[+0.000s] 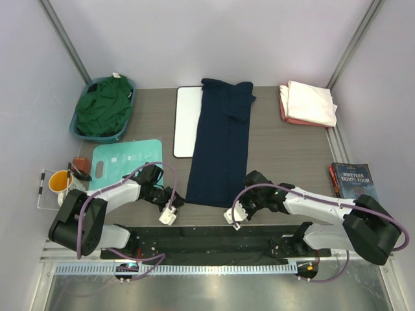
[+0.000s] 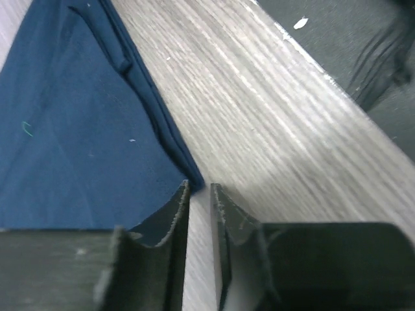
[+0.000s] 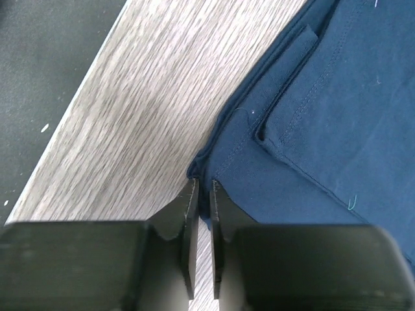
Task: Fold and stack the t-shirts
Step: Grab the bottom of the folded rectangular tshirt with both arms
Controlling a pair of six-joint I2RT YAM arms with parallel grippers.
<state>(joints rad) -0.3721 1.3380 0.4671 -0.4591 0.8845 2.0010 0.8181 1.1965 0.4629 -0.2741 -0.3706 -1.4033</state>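
Note:
The navy t-shirt (image 1: 220, 142) lies folded into a long strip down the middle of the table. My left gripper (image 1: 176, 197) sits at its near left corner. In the left wrist view that corner (image 2: 192, 173) touches the tips of the gripper (image 2: 200, 188), whose jaws are nearly closed with only bare table between them. My right gripper (image 1: 246, 193) is at the near right corner. In the right wrist view the gripper (image 3: 202, 184) is closed with the navy corner (image 3: 206, 170) between its tips. The green t-shirt (image 1: 104, 107) lies in a basket. The cream t-shirt (image 1: 312, 102) lies folded on the salmon-pink one (image 1: 284, 103).
A white board (image 1: 188, 120) lies partly under the navy shirt's left side. A teal mat (image 1: 123, 162) lies at the near left, with a yellow cup (image 1: 59, 181) and small items beside it. A teal basket (image 1: 81, 133) stands far left. A book (image 1: 353, 178) lies at the right edge.

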